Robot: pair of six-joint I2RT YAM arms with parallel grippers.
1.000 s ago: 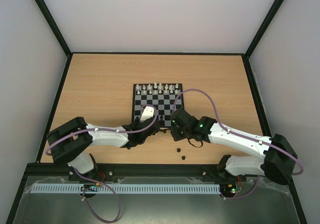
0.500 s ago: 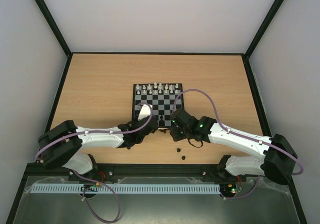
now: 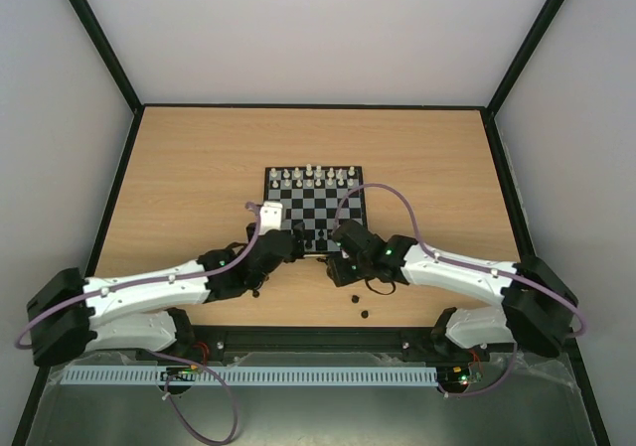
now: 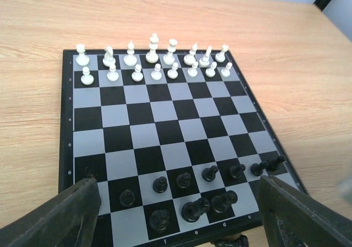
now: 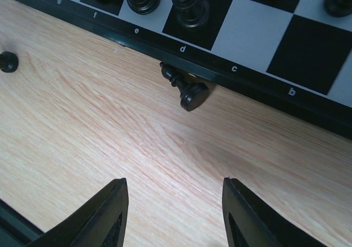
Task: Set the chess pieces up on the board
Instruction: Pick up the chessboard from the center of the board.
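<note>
Your left gripper (image 4: 176, 203) has its jaws wide apart with nothing between them, poised above the near rows of the small black-and-grey checked chessboard (image 4: 67, 120); your right gripper (image 5: 173, 184) also stands parted and empty, low over the light wooden tabletop (image 3: 199, 168) just off the board's near edge.

At 12 o'clock from the right fingers, a tiny black chess piece (image 5: 184, 87) lies toppled on the wood, touching the board's dark border; another black piece (image 5: 8, 61) sits on the table out at 10 o'clock; the overhead view shows two loose dark pieces (image 3: 355, 297) at about 5 o'clock from the board.

On the board, the small cream-white pieces (image 4: 152, 51) fill the two far rows; the standing black pieces (image 4: 209, 173) hold the near side, a row of about seven with three or four behind them, some crowded rather than centred on their squares.

You look a little past halfway with black; at least three pieces are off the board, and the back row has open squares; I judge the toppled piece the handiest next pick.
</note>
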